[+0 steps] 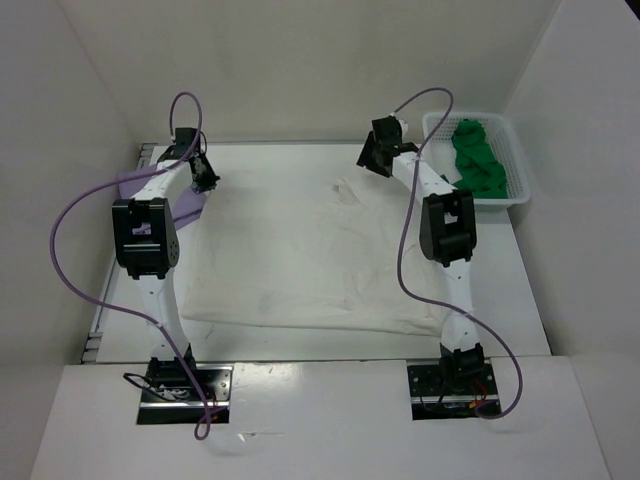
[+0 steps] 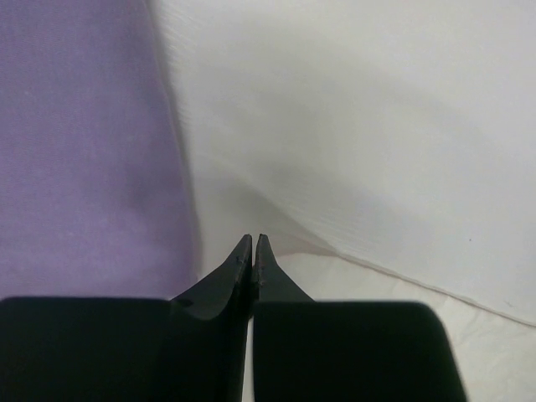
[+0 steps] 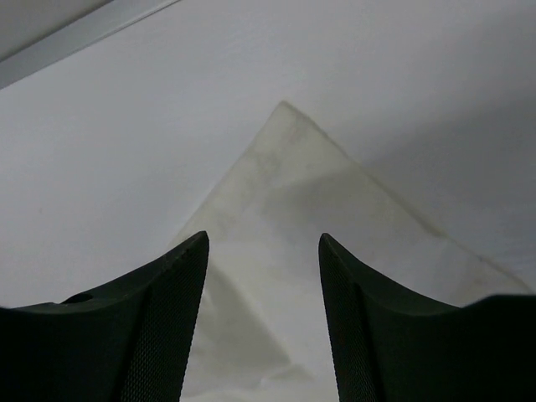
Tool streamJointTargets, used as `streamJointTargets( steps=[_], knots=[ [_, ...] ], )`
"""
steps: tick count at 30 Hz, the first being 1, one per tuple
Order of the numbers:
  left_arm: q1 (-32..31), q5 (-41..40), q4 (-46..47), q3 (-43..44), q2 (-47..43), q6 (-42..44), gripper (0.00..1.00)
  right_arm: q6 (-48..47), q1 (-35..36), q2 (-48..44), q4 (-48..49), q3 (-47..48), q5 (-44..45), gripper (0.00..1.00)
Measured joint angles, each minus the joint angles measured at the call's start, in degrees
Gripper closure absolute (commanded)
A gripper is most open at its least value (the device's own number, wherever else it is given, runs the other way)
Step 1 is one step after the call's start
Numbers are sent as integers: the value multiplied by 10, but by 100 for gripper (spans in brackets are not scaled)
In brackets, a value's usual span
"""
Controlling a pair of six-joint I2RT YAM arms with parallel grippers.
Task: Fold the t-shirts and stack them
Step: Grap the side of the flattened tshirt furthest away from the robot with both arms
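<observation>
Left pincer [image 2: 253, 244] is standing clenched, its tips pressed together at the left edge of the cream white t-shirt [image 1: 300, 250], just beside the lavender t-shirt [image 2: 84, 142]; whether any cloth is being pinched between the tips cannot be told. Right pincer [image 3: 264, 251] is moving quickly while opening, its two fingers wide apart and passing over a pointed corner of the cream white t-shirt at the far right of the garment. That shirt is lying spread flat across the middle of the table [image 1: 270, 160], between the two arms. The lavender t-shirt is lying at the table's far left, partly hidden under the left arm and touching the cream one. The green t-shirt [image 1: 478, 160] is sitting crumpled inside the white mesh basket [image 1: 522, 185] at the far right corner, well apart from both pincers.
</observation>
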Motion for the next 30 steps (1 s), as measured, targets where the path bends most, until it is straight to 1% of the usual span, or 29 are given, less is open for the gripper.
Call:
streamJointTargets(
  steps=[1,4,7,8,11,15,17,22,26,27,29,30],
  knots=[
    [0,3,1,0,0,0,100,-4,0,23,-8,29,7,38],
    [0,13,3,-4,0,-2,100,-14,0,111,-46,161,32,38],
    [-3,21,3,-8,0,-3,100,-28,1,217,-92,339,56,38],
    [-3,23,3,-8,0,-3,100,-32,1,236,-98,369,60,40],
    [-4,25,3,-8,0,-4,100,-39,2,250,-118,382,65,46],
    [-4,28,3,-8,0,-4,100,-45,2,259,-128,389,64,46],
    [-5,30,3,-8,0,-4,100,-48,2,263,-129,391,59,49],
    [-10,31,3,-9,0,-4,100,-52,2,266,-127,392,46,50],
    [-16,33,4,-9,0,-4,100,-56,2,273,-128,403,32,68],
    [-18,33,5,-10,0,-4,100,-57,2,275,-127,404,29,75],
    [-19,34,7,-12,0,-4,100,-59,2,276,-128,407,21,81],
    [-20,35,7,-14,0,-4,100,-59,2,277,-128,407,18,86]
  ],
)
